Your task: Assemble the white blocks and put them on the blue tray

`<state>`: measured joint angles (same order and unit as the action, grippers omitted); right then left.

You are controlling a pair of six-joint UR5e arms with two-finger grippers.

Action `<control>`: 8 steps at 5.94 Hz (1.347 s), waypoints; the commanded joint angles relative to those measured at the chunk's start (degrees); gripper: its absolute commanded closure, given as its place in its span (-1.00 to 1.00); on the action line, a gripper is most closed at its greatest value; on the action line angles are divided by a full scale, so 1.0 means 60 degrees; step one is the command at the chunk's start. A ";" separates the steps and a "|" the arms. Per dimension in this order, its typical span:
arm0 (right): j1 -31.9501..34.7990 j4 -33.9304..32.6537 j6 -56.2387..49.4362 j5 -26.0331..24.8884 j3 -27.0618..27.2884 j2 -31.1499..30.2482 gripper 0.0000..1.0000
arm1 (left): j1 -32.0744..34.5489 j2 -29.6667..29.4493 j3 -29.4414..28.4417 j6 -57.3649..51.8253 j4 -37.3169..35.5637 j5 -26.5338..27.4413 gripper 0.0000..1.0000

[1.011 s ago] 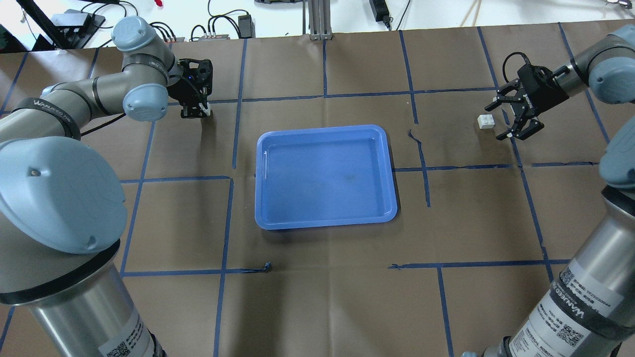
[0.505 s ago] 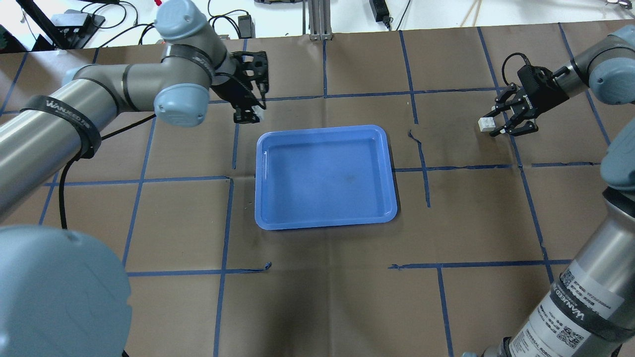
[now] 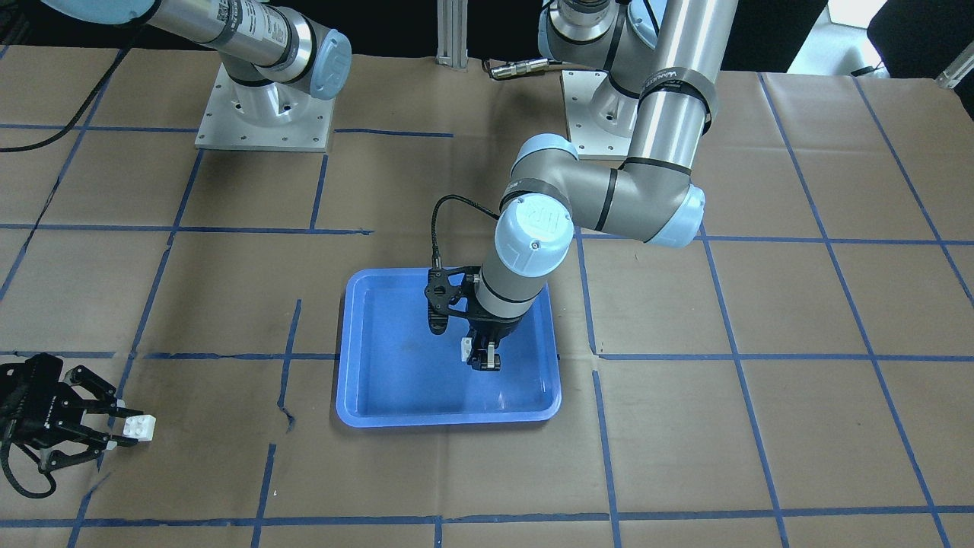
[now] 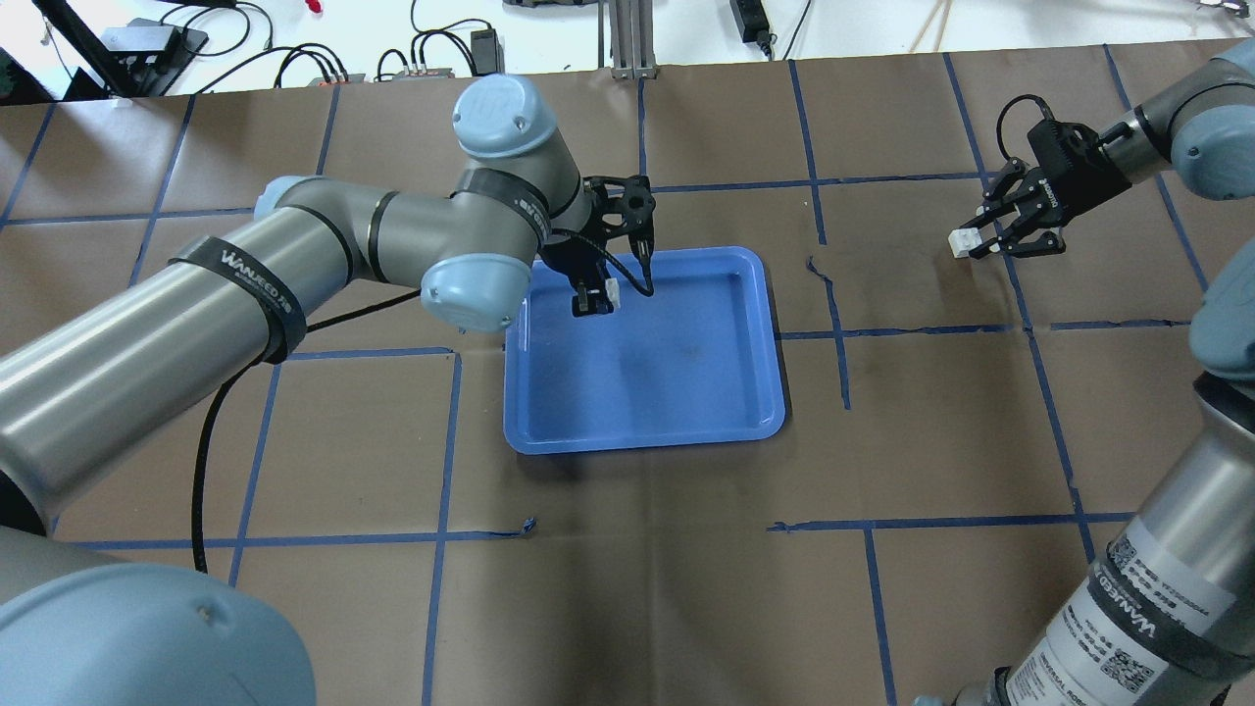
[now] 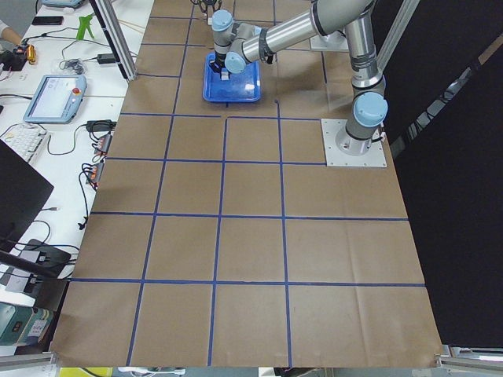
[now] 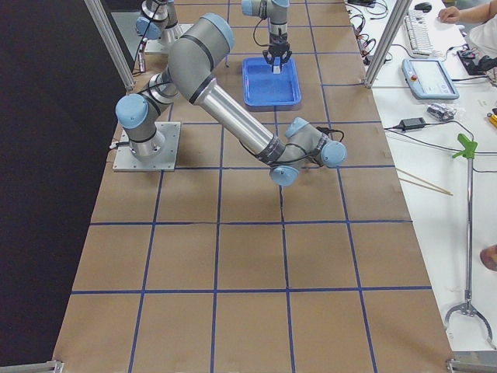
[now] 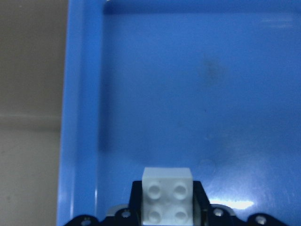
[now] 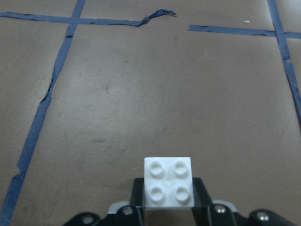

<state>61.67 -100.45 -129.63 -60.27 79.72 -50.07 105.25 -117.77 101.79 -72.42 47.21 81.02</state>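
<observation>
The blue tray (image 4: 686, 392) lies at the table's middle; it also shows in the front view (image 3: 396, 388) and the left wrist view (image 7: 235, 94). My left gripper (image 4: 594, 300) is shut on a white block (image 4: 612, 290), held studs-up over the tray's far left part (image 3: 465, 349) (image 7: 168, 195). My right gripper (image 4: 983, 245) is shut on the other white block (image 4: 965, 239) (image 3: 141, 427) over the brown paper, far right of the tray (image 8: 168, 182).
Brown paper with blue tape lines (image 4: 833, 324) covers the table. A torn bit of tape (image 8: 155, 16) lies ahead of the right gripper. Cables and power bricks (image 4: 431, 54) lie beyond the far edge. The arm bases (image 3: 262, 114) stand at the robot's side.
My left arm swung right from the table's far left to over the tray, carrying its white block. My right gripper went from open beside the other white block to shut on it.
</observation>
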 commanded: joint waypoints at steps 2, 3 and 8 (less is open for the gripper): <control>0.0266 0.0798 0.0566 0.0054 -0.0134 -0.1157 0.40 | 0.0110 -0.0074 0.0365 0.0000 -0.0237 0.0003 -0.97; 0.0398 0.1065 0.0598 0.0098 0.0012 -0.1452 0.40 | 0.0110 0.0260 0.0262 -0.0015 -0.0150 0.0017 -0.99; 0.2107 -0.0683 0.3126 0.0933 0.2442 -0.2818 0.41 | -0.1071 0.4443 -0.2288 0.3017 0.7738 0.0352 -0.99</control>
<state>70.72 -100.46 -115.33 -54.89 92.53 -66.56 101.53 -96.37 89.13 -61.62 86.91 81.99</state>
